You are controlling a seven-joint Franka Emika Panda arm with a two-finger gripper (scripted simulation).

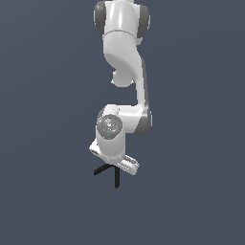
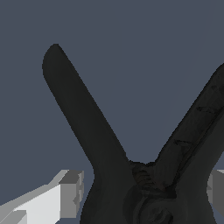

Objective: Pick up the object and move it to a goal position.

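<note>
Gripper (image 2: 142,192) down over spring clamp (image 2: 131,175), pads (image 2: 72,192) flanking the hinge; contact not discernible, so grip state cannot be told. Clamp on worktop (image 1: 48,191) under the hand, legs splayed outward. Risk: off-centre pinch on rounded hinge, clamp twisting or slipping on lift.

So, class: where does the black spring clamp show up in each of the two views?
Exterior view: the black spring clamp lies low in the picture, directly under the gripper, two legs poking out.
Wrist view: the clamp fills the frame as a large V.
Shared landmark: the two splayed black legs of the clamp.
</note>
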